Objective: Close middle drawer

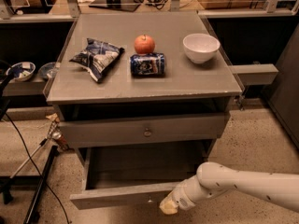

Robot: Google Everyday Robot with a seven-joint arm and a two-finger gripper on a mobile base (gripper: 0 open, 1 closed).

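Note:
The middle drawer (pixel 122 194) is pulled far out below the cabinet top, with its deep empty box showing and a small round knob (pixel 149 200) on its low flat front. My gripper (pixel 168 206) is at the outer face of that front, just right of the knob and at its lower edge. The white arm (pixel 243 186) reaches in from the right. Above it the taller-fronted drawer (pixel 145 130) with the larger knob stands slightly out. The lowest drawer is hidden.
On the cabinet top (pixel 140 85) lie a chip bag (pixel 97 58), an apple (pixel 144 44), a can on its side (pixel 147 64) and a white bowl (pixel 201 47). A black stand and cables (pixel 37 185) are on the floor at left. A grey shelf (pixel 254 73) sticks out at right.

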